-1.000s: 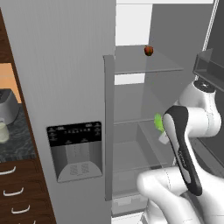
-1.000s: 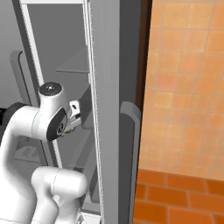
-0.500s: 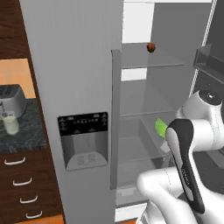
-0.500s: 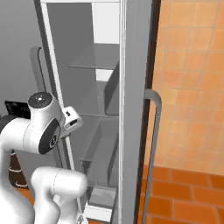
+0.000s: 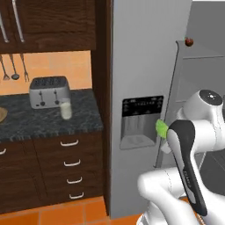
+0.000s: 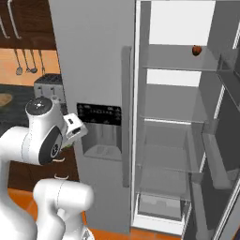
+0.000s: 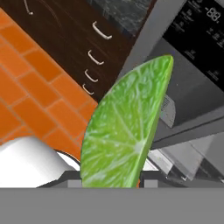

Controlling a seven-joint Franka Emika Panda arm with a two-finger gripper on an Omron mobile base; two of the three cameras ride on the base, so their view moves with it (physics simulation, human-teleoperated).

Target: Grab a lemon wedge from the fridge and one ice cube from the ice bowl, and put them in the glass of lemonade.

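The fridge (image 5: 149,88), door open at the right, has been swung rightward in view as the counter (image 5: 48,121) and far-left glass (image 5: 65,108) were brought in, while the lemon wedge (image 7: 124,131) is kept clamped in the gripper (image 7: 111,183), so delivery is judged next.

Dark wood cabinets (image 5: 52,17), black granite counter (image 5: 39,121), orange tile floor (image 7: 30,87).

The robot's white arm hides most of the small yellow-green lemon wedge (image 5: 161,128) in the left base view. In the hand view, the bottom of the wedge (image 7: 124,135) is cut off. The wide light brown wooden ice bowl (image 5: 2,114) is cut by the left edge. The small dark red round thing (image 6: 197,50) on the fridge's top shelf is too small to tell.
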